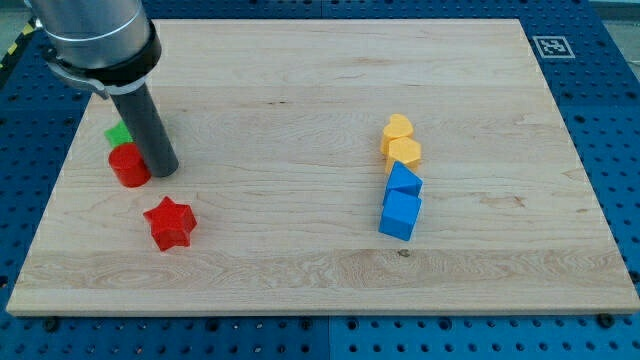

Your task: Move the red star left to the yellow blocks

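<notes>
Single camera view of a pale wooden surface (300, 90) resting on a blue perforated base (610, 80). The arm carries no claw, so there is nothing to stand apart or together — it ends in a dark rod whose lower end, my tip (164, 171), meets the board near the view's left edge. The tip stands just beside the right flank of a red cylinder (129, 165); whether they touch cannot be told. A green block (119, 133), partly hidden by the rod and of unclear shape, lies just above the red cylinder. The red star (170, 222) lies flat below and slightly right of the tip, near it but apart from it, in the lower left part of the board. Well apart, right of centre, four blocks form a short column: a yellow heart-like block (397, 129) at the top, a yellow block (404, 152) touching it below, then two blue blocks — the upper (405, 181) and the lower, cube-like one (400, 215) — close together. A black-and-white marker tag (552, 46) sits at the board's top right corner.
</notes>
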You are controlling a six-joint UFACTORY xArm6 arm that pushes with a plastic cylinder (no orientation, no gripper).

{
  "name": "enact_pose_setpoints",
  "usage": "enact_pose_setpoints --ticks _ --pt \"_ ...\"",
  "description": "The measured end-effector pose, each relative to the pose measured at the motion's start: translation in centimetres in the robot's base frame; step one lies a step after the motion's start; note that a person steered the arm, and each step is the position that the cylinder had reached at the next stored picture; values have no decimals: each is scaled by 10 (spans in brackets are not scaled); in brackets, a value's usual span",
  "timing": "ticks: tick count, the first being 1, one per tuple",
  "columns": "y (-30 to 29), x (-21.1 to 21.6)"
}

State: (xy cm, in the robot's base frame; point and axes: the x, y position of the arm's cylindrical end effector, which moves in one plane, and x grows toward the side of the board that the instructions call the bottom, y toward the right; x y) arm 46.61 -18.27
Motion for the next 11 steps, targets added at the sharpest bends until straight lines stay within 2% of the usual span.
enact_pose_setpoints --ticks 2,3,4,6,8,9,10,11 --pt "-14 42" --pt "-14 81" --pt "-4 101" --pt "58 99" --pt "122 65" --pt "159 64" --pt "174 52" --pt "174 22"
